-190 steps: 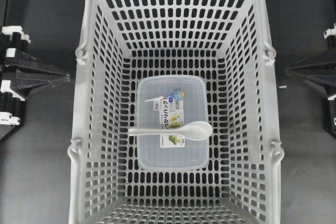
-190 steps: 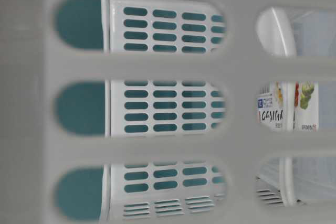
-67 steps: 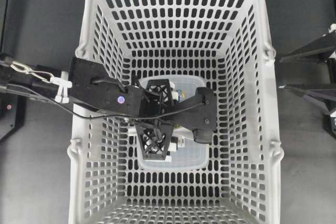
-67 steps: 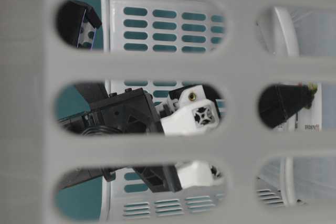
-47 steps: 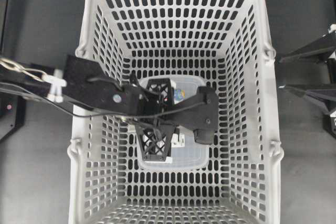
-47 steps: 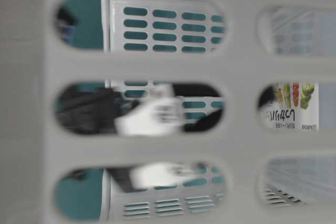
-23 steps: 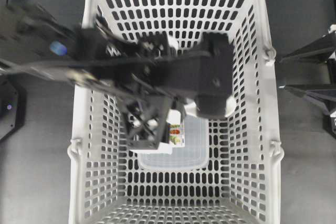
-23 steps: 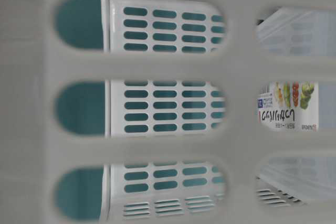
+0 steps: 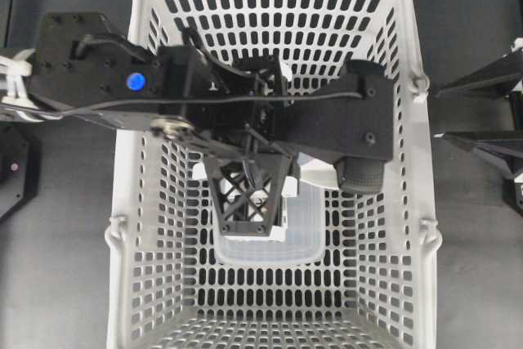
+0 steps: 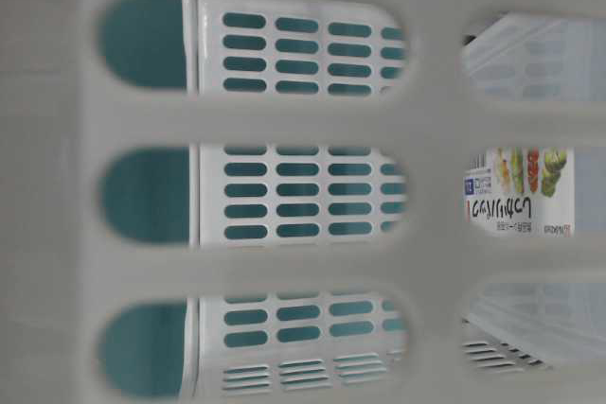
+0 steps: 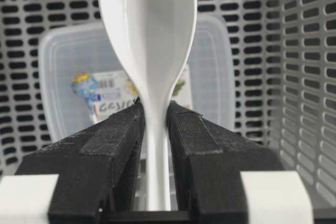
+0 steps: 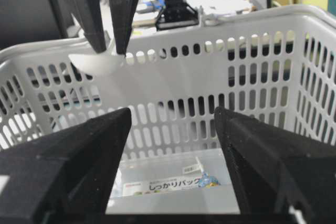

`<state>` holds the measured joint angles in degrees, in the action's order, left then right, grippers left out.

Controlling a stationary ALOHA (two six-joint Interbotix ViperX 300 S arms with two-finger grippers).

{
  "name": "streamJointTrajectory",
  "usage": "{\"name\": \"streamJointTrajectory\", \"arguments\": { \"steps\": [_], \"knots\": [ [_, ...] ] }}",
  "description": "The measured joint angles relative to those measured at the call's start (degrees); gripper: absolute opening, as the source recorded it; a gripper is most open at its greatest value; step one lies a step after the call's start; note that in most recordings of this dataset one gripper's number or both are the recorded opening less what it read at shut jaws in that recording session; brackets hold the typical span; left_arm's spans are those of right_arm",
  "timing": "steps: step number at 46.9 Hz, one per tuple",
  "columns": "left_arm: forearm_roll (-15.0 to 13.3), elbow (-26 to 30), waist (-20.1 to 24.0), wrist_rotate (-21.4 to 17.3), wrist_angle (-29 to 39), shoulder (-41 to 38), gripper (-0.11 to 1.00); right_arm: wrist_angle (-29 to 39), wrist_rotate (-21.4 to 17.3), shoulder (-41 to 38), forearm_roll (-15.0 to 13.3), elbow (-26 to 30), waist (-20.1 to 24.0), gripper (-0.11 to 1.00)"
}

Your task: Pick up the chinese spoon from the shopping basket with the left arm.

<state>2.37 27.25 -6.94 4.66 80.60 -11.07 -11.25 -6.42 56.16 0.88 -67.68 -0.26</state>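
The spoon (image 11: 147, 51) is now off the container (image 11: 215, 77) where it lay across the lid four seconds ago; it hangs in the air, handle pinched between the left fingers (image 11: 118, 145), bowl pointing away from the wrist camera. The right wrist view shows it (image 12: 97, 62) up at about the level of the basket's rim (image 12: 220, 19). The left arm (image 9: 204, 104), which was low inside the basket (image 9: 409, 202) a second ago, has risen and looms larger overhead. The container remains on the basket floor. The right fingers (image 12: 68, 166) stand wide apart, empty, outside the basket. The pickup looks essentially done, provided the narrow grip holds.
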Motion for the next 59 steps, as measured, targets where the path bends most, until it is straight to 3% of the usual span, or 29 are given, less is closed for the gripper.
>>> {"name": "streamJointTrajectory", "arguments": {
  "steps": [30, 59],
  "knots": [
    [-0.1, -0.1, -0.2, 3.1, 0.4, -0.2, 0.14, 0.0, 0.0, 0.4, 0.1, 0.0, 0.0, 0.63],
    [0.0, -1.2, -0.2, 3.0, 0.2, -0.2, 0.14, 0.0, 0.0, 1.0, 0.1, 0.0, 0.0, 0.63]
  ]
}}
